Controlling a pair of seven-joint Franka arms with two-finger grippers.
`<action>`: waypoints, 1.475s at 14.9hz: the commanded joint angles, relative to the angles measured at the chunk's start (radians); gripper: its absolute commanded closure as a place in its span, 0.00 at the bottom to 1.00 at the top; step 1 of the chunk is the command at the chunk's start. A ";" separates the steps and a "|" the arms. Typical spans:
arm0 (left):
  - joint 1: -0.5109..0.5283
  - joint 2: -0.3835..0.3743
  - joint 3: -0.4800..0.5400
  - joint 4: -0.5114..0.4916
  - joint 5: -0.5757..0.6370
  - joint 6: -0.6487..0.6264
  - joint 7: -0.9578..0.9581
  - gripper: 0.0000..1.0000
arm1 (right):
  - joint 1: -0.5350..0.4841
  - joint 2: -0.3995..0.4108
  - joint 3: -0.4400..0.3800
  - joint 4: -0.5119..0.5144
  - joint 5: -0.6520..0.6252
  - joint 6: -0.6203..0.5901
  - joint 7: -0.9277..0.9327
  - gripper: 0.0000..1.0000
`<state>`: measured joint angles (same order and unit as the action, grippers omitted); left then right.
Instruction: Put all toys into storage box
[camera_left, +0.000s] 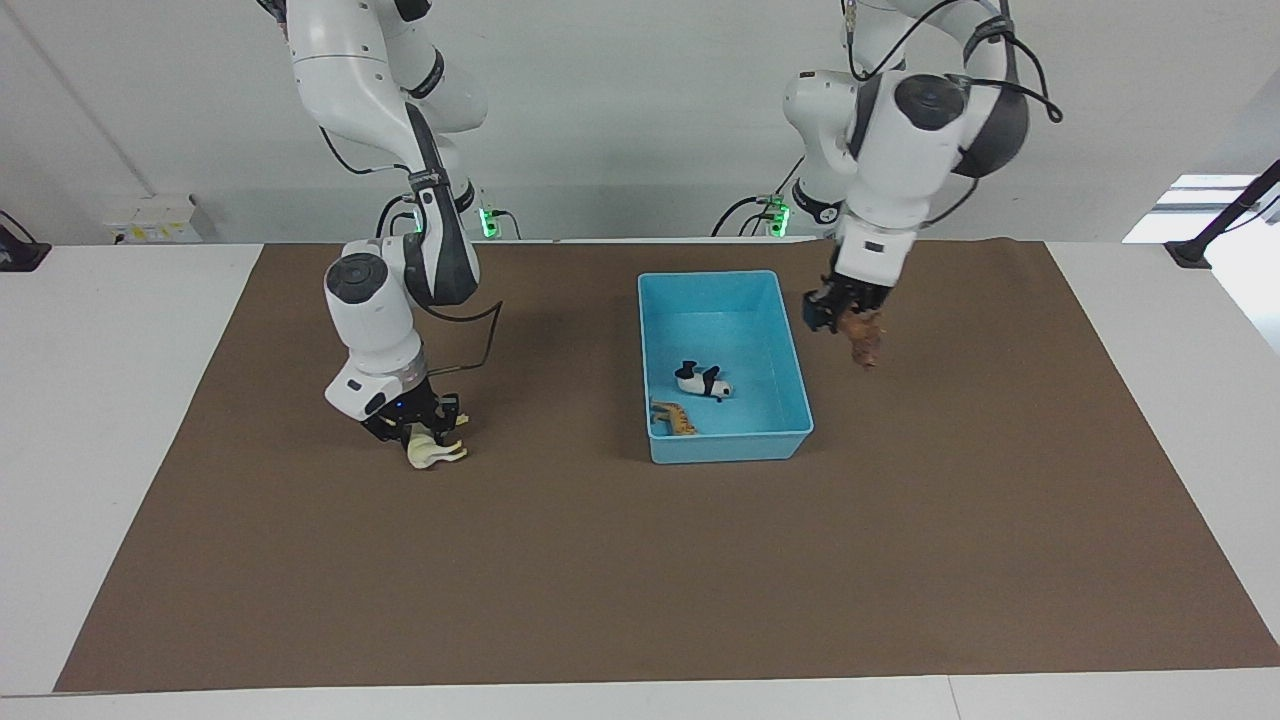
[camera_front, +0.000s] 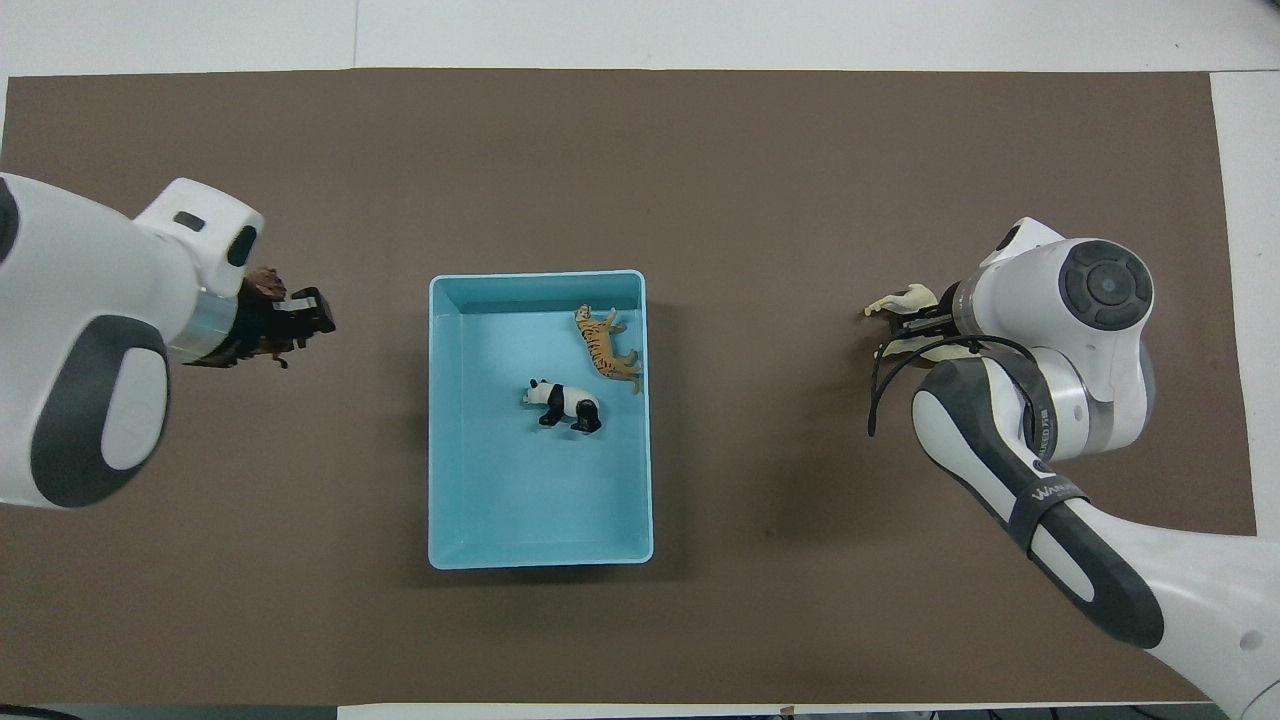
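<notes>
The light blue storage box (camera_left: 725, 276) lies mid-mat, also in the overhead view (camera_front: 540, 276). In it lie the panda (camera_left: 700, 381) (camera_front: 563, 403) and the tiger (camera_left: 672, 416) (camera_front: 607, 348). My left gripper (camera_left: 852, 322) (camera_front: 278, 330) is shut on the brown lion (camera_left: 864, 343) (camera_front: 264, 284), raised over the mat just beside the box's wall toward the left arm's end. My right gripper (camera_left: 422, 436) (camera_front: 925, 325) is closing on the cream horse (camera_left: 437, 453) (camera_front: 903, 299), low at the mat toward the right arm's end.
A brown mat (camera_left: 640, 560) covers the white table (camera_left: 110, 400). A black cable (camera_left: 485, 340) loops off the right arm's wrist.
</notes>
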<state>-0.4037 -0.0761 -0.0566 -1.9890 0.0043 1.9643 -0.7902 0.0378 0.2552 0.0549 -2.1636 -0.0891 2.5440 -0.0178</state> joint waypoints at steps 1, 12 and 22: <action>-0.108 -0.016 0.023 -0.097 0.013 0.082 -0.121 0.94 | 0.014 -0.017 0.008 -0.021 0.002 0.015 0.002 1.00; -0.074 -0.011 0.034 -0.022 0.017 0.013 -0.215 0.00 | 0.182 -0.084 0.082 0.546 0.074 -0.720 0.353 1.00; 0.338 0.013 0.037 0.242 0.022 -0.363 0.473 0.00 | 0.625 0.195 0.072 0.639 0.007 -0.461 0.857 1.00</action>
<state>-0.0817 -0.0840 -0.0048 -1.7808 0.0151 1.6422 -0.3685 0.6274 0.3292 0.1370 -1.6018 -0.0379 2.0358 0.7936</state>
